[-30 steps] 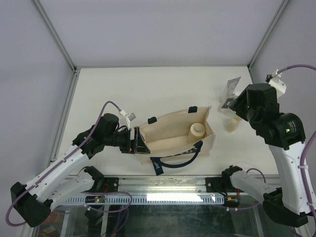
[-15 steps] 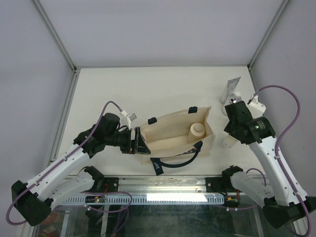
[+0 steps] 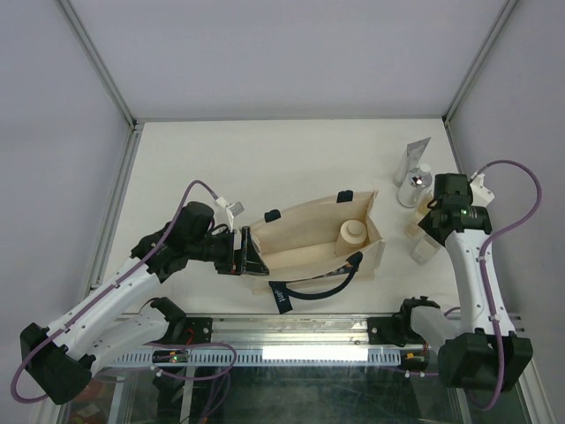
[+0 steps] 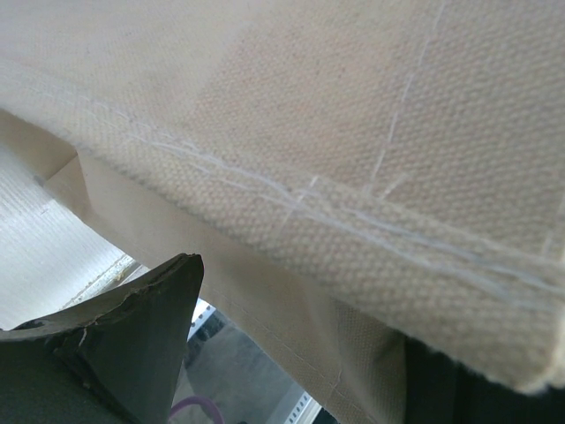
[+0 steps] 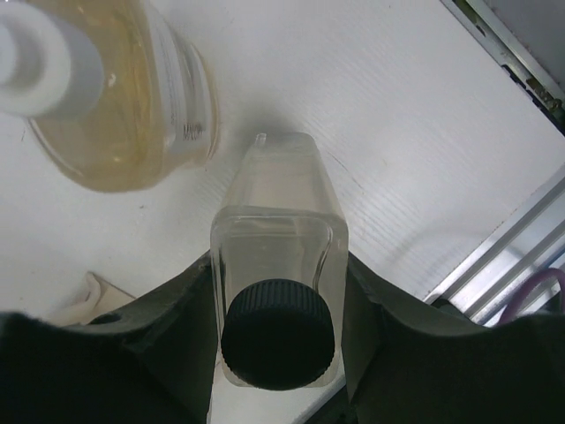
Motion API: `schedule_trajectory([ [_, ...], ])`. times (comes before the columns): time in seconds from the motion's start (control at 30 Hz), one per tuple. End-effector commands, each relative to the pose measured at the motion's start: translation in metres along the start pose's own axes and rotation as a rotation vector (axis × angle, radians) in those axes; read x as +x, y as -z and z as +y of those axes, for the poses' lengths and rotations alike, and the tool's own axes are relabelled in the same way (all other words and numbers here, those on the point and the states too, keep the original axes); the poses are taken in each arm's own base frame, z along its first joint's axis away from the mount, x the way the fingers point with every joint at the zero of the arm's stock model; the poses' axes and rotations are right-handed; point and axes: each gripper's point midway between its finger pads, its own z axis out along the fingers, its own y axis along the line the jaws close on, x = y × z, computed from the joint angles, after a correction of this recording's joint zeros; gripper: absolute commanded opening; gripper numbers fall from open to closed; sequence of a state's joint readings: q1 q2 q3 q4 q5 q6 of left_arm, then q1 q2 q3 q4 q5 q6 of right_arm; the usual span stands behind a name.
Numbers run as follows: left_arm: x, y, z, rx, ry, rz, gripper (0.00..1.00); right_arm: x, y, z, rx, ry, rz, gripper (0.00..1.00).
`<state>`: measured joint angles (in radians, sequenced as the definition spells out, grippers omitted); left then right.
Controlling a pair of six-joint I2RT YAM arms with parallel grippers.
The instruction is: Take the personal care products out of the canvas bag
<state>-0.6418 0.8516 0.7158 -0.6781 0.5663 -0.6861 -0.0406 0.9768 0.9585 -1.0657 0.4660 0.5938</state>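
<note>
Bright, even light fills the top view — the surface [image 3: 265,159] nearly washes white, with faint shadows under the canvas bag [image 3: 300,234]. A strip lamp [image 3: 318,353] glares at the near edge. In the left wrist view the weave is crisp and the corners murky. In the right wrist view the yellowish bottle [image 5: 124,97] blurs — the clear bottle [image 5: 282,203] is sharper and casts a soft shadow.

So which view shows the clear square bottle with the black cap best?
Right wrist: the clear square bottle with the black cap fills the frame between the fingers, cap and body both visible. Top external shows it only as a small pale shape. Left wrist sees only the beige canvas bag.
</note>
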Motion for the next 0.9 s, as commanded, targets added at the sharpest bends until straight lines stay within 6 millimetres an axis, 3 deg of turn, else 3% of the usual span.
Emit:
schedule_trajectory([
  [0.0,-0.002,0.005,-0.005,0.001,-0.028,-0.010,0.80,-0.052,-0.001,0.026,-0.110,-0.025,-0.145,0.00],
  [0.13,-0.002,0.009,-0.009,0.013,-0.022,-0.022,0.81,-0.052,-0.007,0.031,-0.128,-0.005,-0.132,0.06],
  [0.23,0.000,0.010,-0.010,0.015,-0.020,-0.025,0.82,-0.046,-0.011,0.036,-0.152,0.047,-0.108,0.18],
  [0.43,0.000,0.009,-0.008,0.011,-0.014,-0.022,0.82,-0.042,-0.013,0.023,-0.102,0.083,-0.115,0.41],
  [0.6,-0.001,0.008,-0.008,0.009,-0.017,-0.019,0.82,-0.040,-0.011,0.018,-0.087,0.081,-0.111,0.72],
  [0.77,-0.001,0.008,-0.008,0.008,-0.019,-0.023,0.81,-0.045,0.005,0.016,-0.097,0.056,-0.102,0.81],
  [0.87,-0.002,0.010,-0.009,0.009,-0.016,-0.030,0.82,-0.056,0.024,0.015,-0.119,0.025,-0.124,0.82],
])
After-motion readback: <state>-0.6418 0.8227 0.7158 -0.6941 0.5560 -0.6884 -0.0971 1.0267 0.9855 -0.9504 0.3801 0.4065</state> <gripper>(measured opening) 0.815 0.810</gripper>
